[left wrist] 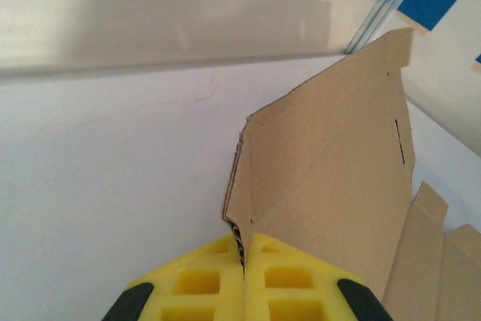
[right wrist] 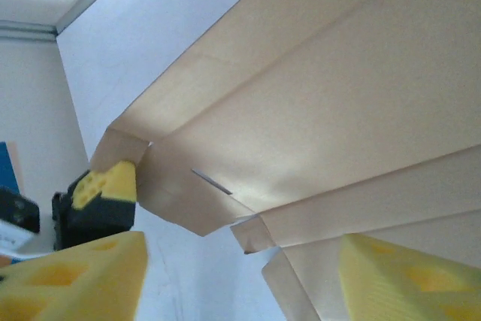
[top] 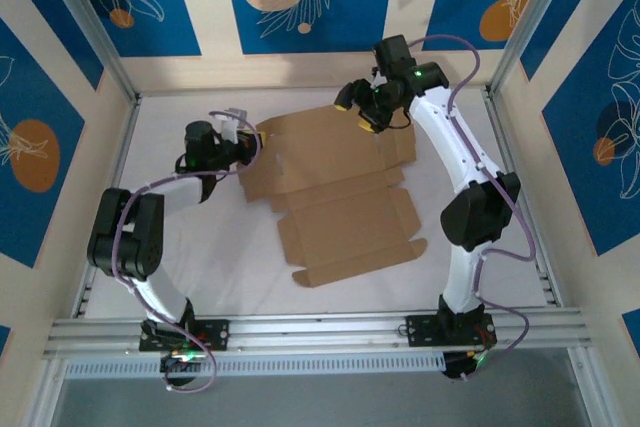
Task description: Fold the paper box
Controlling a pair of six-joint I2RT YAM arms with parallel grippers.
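The left gripper (left wrist: 244,261) is clamped tight on the paper box (top: 340,207). Its yellow pads pinch the edge of a corner flap (left wrist: 331,163) at the sheet's far-left end and hold that flap raised off the counter (top: 200,267). The right gripper (top: 357,115) stands wide, pads apart with nothing between them, close to the sheet's far edge on the side of the counter's far-right corner. The counter is plain white, and the box lies on it as a mostly flat die-cut sheet, running from the far middle toward the near middle, between the two arms. Its big panels lie flat, narrower side flaps and tabs fringe them, and a short slit (left wrist: 399,140) shows in the lifted flap. The cardboard looks light and fairly stiff. It should hinge cleanly along its scored creases, but it may buckle if pinched mid-panel. A sheet this light will likely slide on the smooth counter unless one gripper pins it. The best hold seems to be a flap's free edge, close to a crease.
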